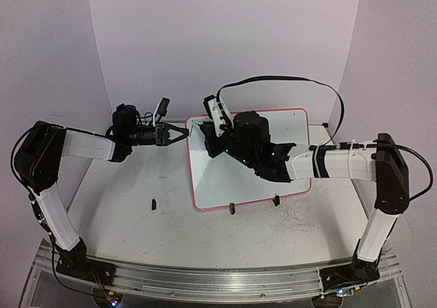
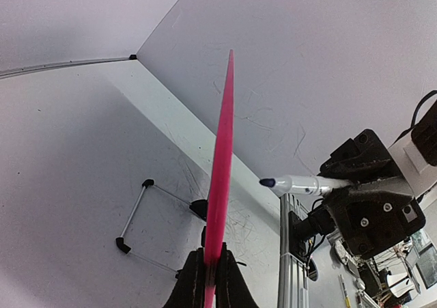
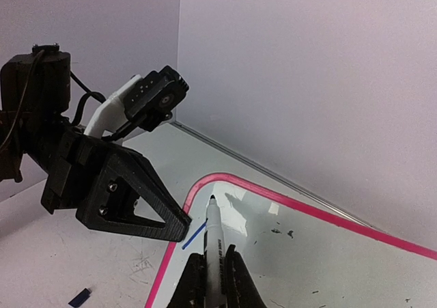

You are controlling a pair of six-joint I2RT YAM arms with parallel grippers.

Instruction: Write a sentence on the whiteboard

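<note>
The whiteboard (image 1: 222, 178) was tilted up at its far end near the middle of the table (image 1: 123, 226), its two black clip feet toward the near edge. The left gripper (image 2: 210, 261) was clamped on the pink rim at the board's far-left corner. The right gripper (image 3: 215, 259) was closed around a marker (image 3: 217, 236), its tip over that corner beside a short blue stroke (image 3: 194, 235), all there was of the sentence.
</note>
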